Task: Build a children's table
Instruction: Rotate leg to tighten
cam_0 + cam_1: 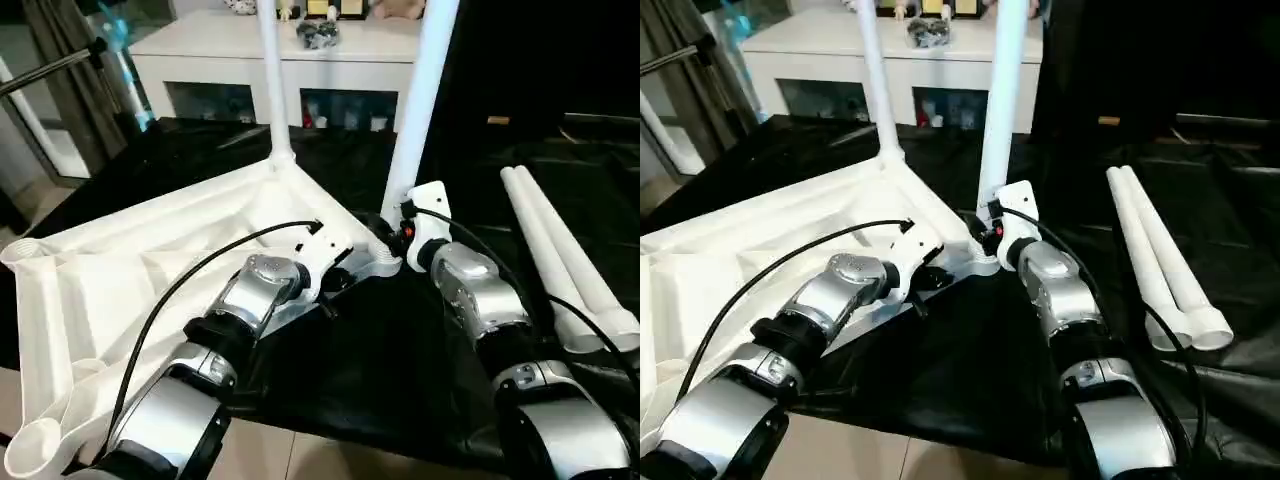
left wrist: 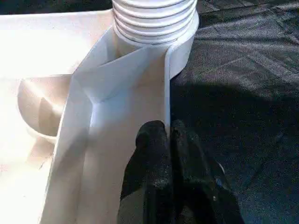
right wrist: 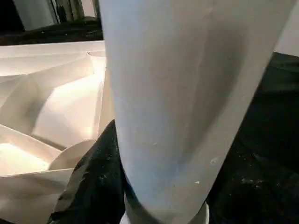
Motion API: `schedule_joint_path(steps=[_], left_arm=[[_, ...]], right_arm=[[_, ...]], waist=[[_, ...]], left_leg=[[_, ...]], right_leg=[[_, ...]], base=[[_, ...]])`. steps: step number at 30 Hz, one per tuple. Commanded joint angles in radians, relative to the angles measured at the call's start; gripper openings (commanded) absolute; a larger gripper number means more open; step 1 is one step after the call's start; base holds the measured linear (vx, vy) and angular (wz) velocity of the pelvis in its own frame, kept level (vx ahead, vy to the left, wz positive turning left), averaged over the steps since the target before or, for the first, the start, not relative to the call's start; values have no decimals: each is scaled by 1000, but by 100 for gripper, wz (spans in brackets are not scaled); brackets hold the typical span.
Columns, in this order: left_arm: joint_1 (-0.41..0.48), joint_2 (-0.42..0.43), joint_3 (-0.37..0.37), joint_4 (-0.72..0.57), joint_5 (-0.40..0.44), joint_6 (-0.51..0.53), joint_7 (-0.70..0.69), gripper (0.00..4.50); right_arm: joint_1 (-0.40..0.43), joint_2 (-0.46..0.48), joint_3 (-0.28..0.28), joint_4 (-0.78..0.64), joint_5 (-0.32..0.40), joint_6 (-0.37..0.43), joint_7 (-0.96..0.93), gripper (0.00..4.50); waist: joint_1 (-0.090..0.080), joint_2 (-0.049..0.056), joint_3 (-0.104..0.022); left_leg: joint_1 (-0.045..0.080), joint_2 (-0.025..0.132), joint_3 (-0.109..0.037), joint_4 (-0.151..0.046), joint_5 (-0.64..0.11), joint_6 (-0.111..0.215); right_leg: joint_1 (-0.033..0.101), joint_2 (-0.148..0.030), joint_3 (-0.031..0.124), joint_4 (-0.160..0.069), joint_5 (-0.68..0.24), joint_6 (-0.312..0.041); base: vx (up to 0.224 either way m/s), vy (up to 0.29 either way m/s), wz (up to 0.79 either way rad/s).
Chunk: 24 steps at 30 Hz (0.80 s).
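The left gripper [image 2: 168, 140] is pinched on the rim of the upturned tabletop [image 1: 130, 270] on the black cloth [image 1: 400, 360]. The right gripper [image 1: 398, 232] clasps an upright leg [image 1: 420, 100] in the corner socket. Another leg [image 1: 272, 80] stands behind; two legs [image 1: 560, 260] lie right.

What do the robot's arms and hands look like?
Both arms are shiny silver metal tubes with black rings at the joints. The left arm and the right arm each end in a white plastic wrist block, and a thin black cable loops along each arm. The left hand has two black, rough-looking fingers. There is a small red spot on the right wrist.
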Motion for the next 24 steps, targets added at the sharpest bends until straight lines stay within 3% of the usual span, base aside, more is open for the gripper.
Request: schedule_joint_path(steps=[1, 3, 4, 6, 10, 11, 13, 15, 17, 18, 19, 20, 23, 24], left_arm=[[-39, -19, 16, -30, -3, -14, 25, 0], [-38, -18, 15, -33, -4, -16, 17, 0], [-36, -16, 14, -35, -6, -21, 7, 0], [-34, -12, 12, -40, -9, -29, -11, 0], [-23, 2, 7, -65, -21, -55, -66, 0], [-11, 16, 0, -92, -31, -79, -111, 0], [-3, 27, -5, -109, -35, -78, -140, 0], [6, 40, -7, -131, -47, -70, -180, 0], [18, 54, -6, -155, -58, -71, -224, 0], [25, 64, -10, -165, -59, -76, -246, 0], [27, 66, -12, -167, -59, -78, -251, 0], [41, 84, -22, -188, -62, -90, -294, 0], [68, 114, -34, -227, -77, -108, -375, 0], [69, 115, -34, -228, -78, -108, -378, 0]], right_arm=[[67, 66, 80, 156, -32, 92, 48, 186], [57, 70, 72, 166, -31, 83, 57, 186], [50, 71, 64, 166, -27, 79, 62, 242], [39, 70, 59, 163, -24, 71, 70, 242], [22, 65, 54, 153, -24, 52, 84, 285], [16, 60, 46, 134, -17, 45, 103, 295], [13, 48, 52, 109, -20, 42, 124, 310], [9, 31, 56, 66, -17, 51, 152, 317], [9, 8, 58, 4, -7, 62, 197, 343], [16, -11, 68, -44, -1, 74, 233, 350], [18, -15, 70, -54, -1, 76, 240, 355], [40, -50, 96, -143, 5, 89, 302, 362], [90, -127, 132, -300, 32, 139, 432, 371], [92, -132, 134, -306, 32, 142, 438, 371]], waist=[[-13, 4, -25], [-17, 1, -22], [-21, -1, -22], [-26, -4, -21], [-33, 0, -20], [-29, 0, -27], [-21, 3, -33], [-8, -1, -43], [3, 0, -45], [9, 5, -46], [18, 0, -50], [23, 1, -53], [46, 2, -80], [57, 1, -86]], left_leg=[[28, 49, -45, -92, -665, -28], [30, 46, -45, -92, -684, -28], [30, 44, -45, -90, -683, -24], [27, 42, -48, -89, -681, -17], [17, 45, -55, -96, -695, -19], [8, 48, -56, -99, -662, -16], [4, 51, -47, -97, -601, -4], [-10, 54, -34, -96, -472, 21], [-9, 56, -21, -89, -391, 53], [-3, 56, -14, -84, -369, 64], [-11, 56, -12, -81, -316, 78], [-12, 57, -12, -79, -280, 86], [-21, 55, -11, -43, 6, 191], [-21, 52, -9, -27, 119, 252]], right_leg=[[-5, -74, 26, -108, -584, -103], [-7, -75, 22, -112, -599, -99], [-8, -78, 21, -114, -617, -93], [-7, -82, 15, -117, -653, -79], [-1, -85, 13, -115, -654, -70], [7, -90, 23, -105, -615, -84], [4, -93, 36, -99, -537, -126], [15, -92, 45, -82, -357, -193], [15, -90, 47, -75, -263, -235], [13, -88, 47, -74, -249, -248], [23, -87, 47, -65, -204, -254], [26, -87, 46, -60, -170, -259], [36, -80, 42, -11, 188, -291], [27, -75, 41, 7, 335, -306]], base=[[0, 0, 0], [0, 0, 0], [0, 0, 0], [0, 0, 0], [0, 0, 0], [0, 0, 0], [0, 0, 0], [0, 0, 0], [0, 0, 0], [65, -41, 11], [52, -30, 8], [65, -23, 5], [70, -20, 3], [0, 0, 0]])
